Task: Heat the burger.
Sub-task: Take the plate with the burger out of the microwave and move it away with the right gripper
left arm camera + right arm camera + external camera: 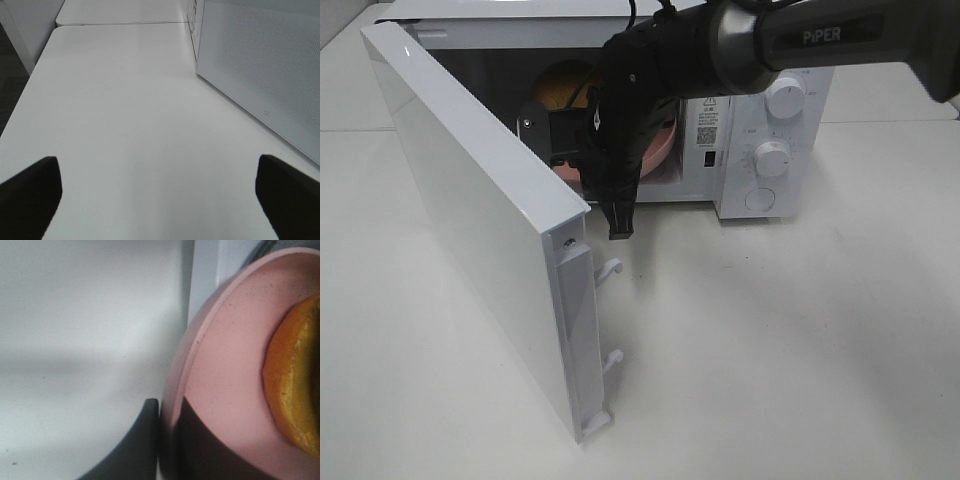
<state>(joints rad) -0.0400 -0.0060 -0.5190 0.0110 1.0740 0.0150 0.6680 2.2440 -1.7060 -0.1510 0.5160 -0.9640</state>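
Observation:
The burger (563, 86) shows its brown bun inside the open microwave (735, 120), resting on the pink plate (666, 150). My right arm reaches across from the upper right, and its gripper (566, 148) is at the plate's near rim. In the right wrist view the burger (292, 390) lies on the plate (225, 365), and the right gripper (167, 415) is shut on the rim, one finger above and one below. My left gripper (160, 200) stands open over bare table with nothing between its fingers (30, 197).
The microwave's door (470, 190) swings wide toward the front left, its latch hooks (611, 268) facing the table's middle. Two knobs (772, 158) and a button sit on the panel at the right. In the left wrist view, the door's meshed face (260, 65) stands close by.

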